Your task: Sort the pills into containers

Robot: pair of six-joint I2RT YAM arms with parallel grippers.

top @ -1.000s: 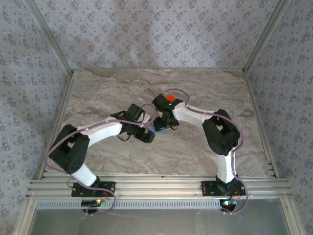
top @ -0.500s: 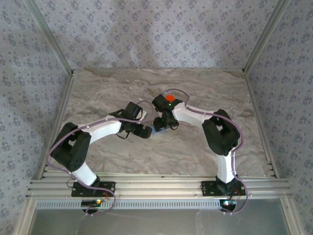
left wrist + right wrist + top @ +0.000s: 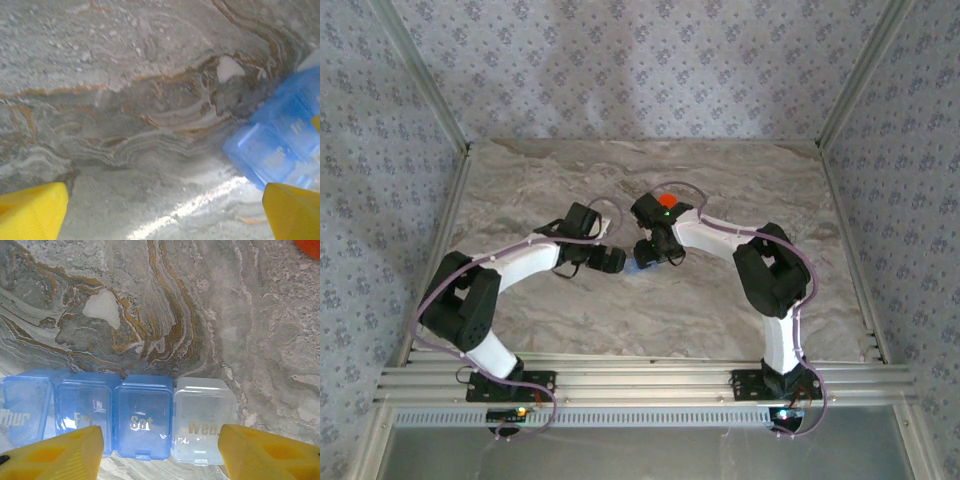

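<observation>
Reaching over the marble table [image 3: 520,190], the left gripper [image 3: 165,190] gapes wide and empty while the right gripper [image 3: 160,431], half spread and gripping nothing, hovers above the blue pill organizer [image 3: 117,417], an orange cap [image 3: 667,199] just beyond.

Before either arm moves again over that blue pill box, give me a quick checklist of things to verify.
1. Left fingers open wide: ok.
2. Right fingers gripping the blue translucent day-labelled pill organiser: cannot tell; its Sat compartment lies between them.
3. Fri, Sat and Wed lids open for filling: not ok, they look shut.
4. Pills located: cannot tell.
5. Orange-red round cap apart from both pairs of fingers: ok.
6. Clearance between the two arms: cannot tell; they look close in the top view.
</observation>
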